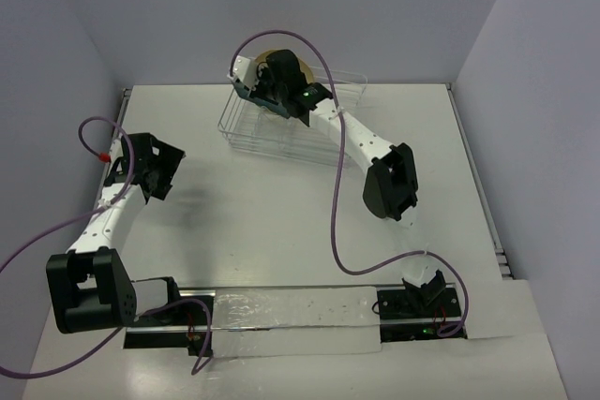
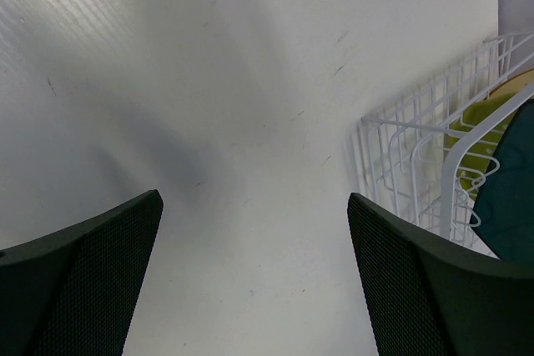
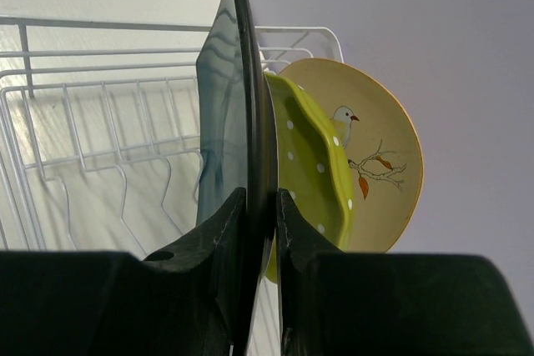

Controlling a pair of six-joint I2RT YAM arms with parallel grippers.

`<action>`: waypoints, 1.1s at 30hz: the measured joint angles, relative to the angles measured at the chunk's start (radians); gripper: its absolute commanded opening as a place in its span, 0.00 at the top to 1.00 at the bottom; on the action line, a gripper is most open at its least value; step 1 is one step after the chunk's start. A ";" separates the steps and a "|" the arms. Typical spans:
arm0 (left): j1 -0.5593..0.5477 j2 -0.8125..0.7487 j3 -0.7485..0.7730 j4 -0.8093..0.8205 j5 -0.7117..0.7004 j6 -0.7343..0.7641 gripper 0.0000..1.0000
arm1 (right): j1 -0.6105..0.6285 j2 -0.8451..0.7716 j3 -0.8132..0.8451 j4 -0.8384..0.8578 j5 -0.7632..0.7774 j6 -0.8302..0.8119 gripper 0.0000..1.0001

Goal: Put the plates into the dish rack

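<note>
Upright, edge-on — glossy dark teal plate (image 3: 238,106)

walls (image 1: 328,7): pale lilac | table (image 1: 281,213): white, soft shadows | light: even

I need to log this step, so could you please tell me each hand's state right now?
Left hand: open, holding nothing.
Right hand: closed on the teal plate, held upright in the rack.

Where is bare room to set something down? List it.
Free: table between left claw and dish rack; table right of right arm. Crowded: inside the rack, right claw gripping teal plate beside green plate and beige plate.
</note>
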 measured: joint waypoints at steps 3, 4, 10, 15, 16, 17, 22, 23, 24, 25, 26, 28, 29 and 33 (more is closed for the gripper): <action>0.000 0.005 0.000 0.006 0.006 0.002 0.01 | 0.000 -0.011 -0.014 -0.002 -0.009 -0.024 1.00; 0.000 0.005 0.000 0.008 0.008 0.002 0.01 | -0.001 -0.019 -0.023 -0.005 -0.014 -0.034 1.00; 0.000 0.005 0.000 0.024 0.011 0.003 0.01 | -0.020 -0.079 -0.058 -0.070 -0.047 -0.087 1.00; 0.000 0.004 0.000 0.030 0.011 0.004 0.01 | -0.052 -0.109 -0.082 -0.135 -0.091 -0.097 1.00; 0.000 0.004 0.000 0.032 0.011 0.004 0.01 | -0.056 -0.110 -0.087 -0.141 -0.099 -0.098 1.00; 0.000 0.004 0.000 0.034 0.011 0.004 0.01 | -0.059 -0.110 -0.092 -0.146 -0.107 -0.098 1.00; 0.000 0.004 0.000 0.038 0.014 0.006 0.01 | -0.062 -0.097 -0.090 -0.175 -0.121 -0.099 1.00; 0.000 0.004 0.000 0.038 0.015 0.007 0.01 | -0.062 -0.089 -0.079 -0.180 -0.122 -0.099 1.00; 0.000 0.004 0.000 0.038 0.015 0.007 0.01 | -0.062 -0.081 -0.069 -0.182 -0.124 -0.099 1.00; 0.000 0.004 0.000 0.039 0.016 0.008 0.01 | -0.062 -0.073 -0.061 -0.180 -0.126 -0.098 1.00; 0.000 0.004 0.000 0.039 0.016 0.009 0.01 | -0.063 -0.063 -0.057 -0.178 -0.129 -0.095 1.00; 0.000 0.004 0.000 0.040 0.017 0.011 0.01 | -0.063 -0.045 -0.056 -0.168 -0.134 -0.083 1.00; 0.000 0.004 0.000 0.040 0.017 0.012 0.01 | -0.063 -0.035 -0.056 -0.162 -0.137 -0.074 1.00; 0.000 0.006 0.000 0.044 0.019 0.016 0.01 | -0.066 0.008 -0.042 -0.124 -0.153 -0.031 1.00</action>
